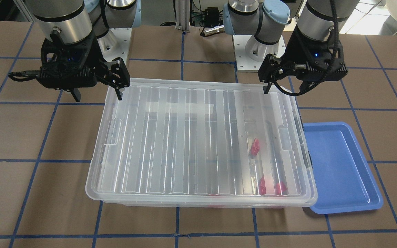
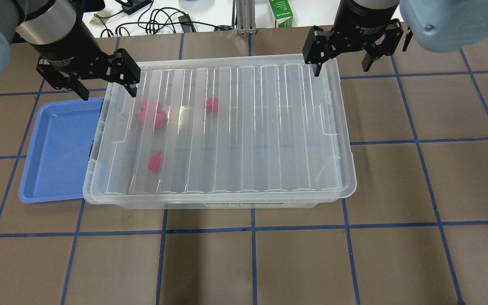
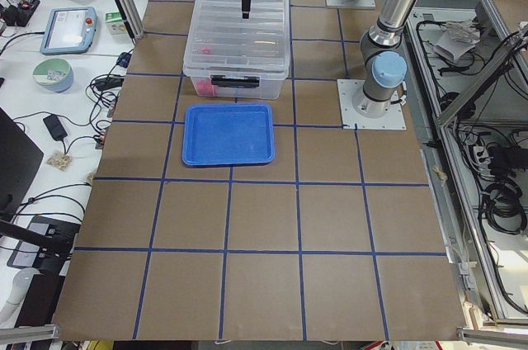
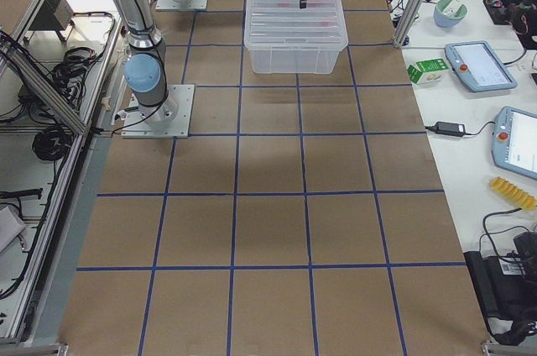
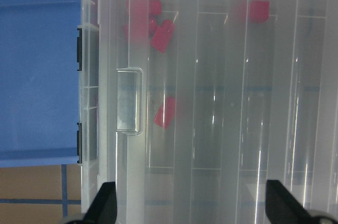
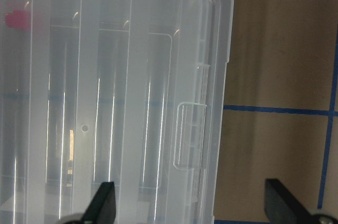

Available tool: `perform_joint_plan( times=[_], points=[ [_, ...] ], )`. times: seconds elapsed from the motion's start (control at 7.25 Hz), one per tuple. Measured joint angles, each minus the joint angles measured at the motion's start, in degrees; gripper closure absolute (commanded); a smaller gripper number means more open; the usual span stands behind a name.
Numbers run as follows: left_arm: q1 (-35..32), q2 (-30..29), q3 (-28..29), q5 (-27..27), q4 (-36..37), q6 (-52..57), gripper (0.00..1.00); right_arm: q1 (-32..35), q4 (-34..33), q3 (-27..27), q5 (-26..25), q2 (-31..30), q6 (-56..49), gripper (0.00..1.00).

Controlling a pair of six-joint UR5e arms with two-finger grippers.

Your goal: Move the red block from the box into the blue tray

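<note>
– Step status, quick: where are we?
– Pre-opening, we say. The large clear translucent plastic storage box (image 2: 227,206) has its ribbed clear plastic lid (image 2: 269,127) on, so nothing can be picked yet.
– Grippers?
– The black two-finger left gripper (image 2: 108,92) hangs above the tray-side end of the lid. The black two-finger right gripper (image 2: 341,67) hangs above the opposite end. Both sets of jaws are spread wide and hold nothing. In the wrist views we see the fingers (image 5: 103,205) far apart over the lid's recessed handles (image 5: 129,100).
– Target?
– The small glossy red plastic block (image 2: 156,162) lies inside the box, under the lid, toward the end nearest the shallow rectangular blue plastic tray (image 2: 57,148). The tray sits just beside that end, and we see nothing in it.
– Next move?
– We judge both arms need to come down on the lid ends and lift it level, together. Then it gets parked away from the tray. Dark clips (image 5: 79,42) show on the tray-side wall; we cannot tell whether they lock the lid.
– Counts?
– One box, one lid, one tray, two grippers. For red blocks we count about five: one alone near the handle, one alone further along, three bunched. The bunch blurs through the ribs, so four or five is safer.
</note>
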Motion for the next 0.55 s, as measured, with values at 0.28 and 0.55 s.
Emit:
perform_joint_plan(
  times=[0.28, 0.55],
  points=[
    [0.0, 0.1, 0.0, 0.0, 0.0, 0.0, 0.0, -0.2, 0.3, 0.0, -0.1, 0.0, -0.2, 0.0],
    [0.0, 0.1, -0.1, 0.0, 0.0, 0.0, 0.0, -0.3, 0.5, -0.8, 0.1, -0.1, -0.3, 0.0]
  ],
)
